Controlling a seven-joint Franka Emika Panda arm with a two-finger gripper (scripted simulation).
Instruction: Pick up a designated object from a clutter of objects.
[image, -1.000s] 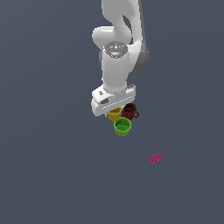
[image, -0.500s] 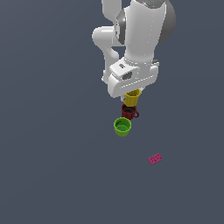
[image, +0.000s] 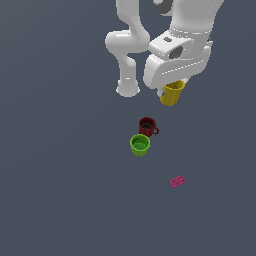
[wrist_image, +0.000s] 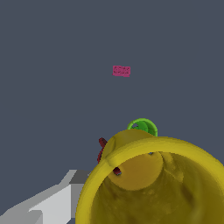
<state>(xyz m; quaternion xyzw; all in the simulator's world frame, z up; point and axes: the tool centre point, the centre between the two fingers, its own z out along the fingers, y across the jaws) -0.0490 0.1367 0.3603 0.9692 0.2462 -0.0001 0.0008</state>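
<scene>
While the arm holds high, the scene reads, from the exterior view's left to its right:

Green cup (image: 140, 144): bright, round, upright on the dark floor, just beside the dark red mug (image: 147, 126).
Yellow cup (image: 172, 92): smooth, tapered, tilted, lifted well clear of the floor, no longer among the others.
Gripper (image: 173, 85): white, blocky, jaws pinching the yellow cup's rim.
Pink block (image: 177, 181): flat rectangle, well apart, open floor around it.

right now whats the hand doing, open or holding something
Hand: closed on the yellow cup, which hangs lifted clear of the green cup and dark red mug.
</scene>
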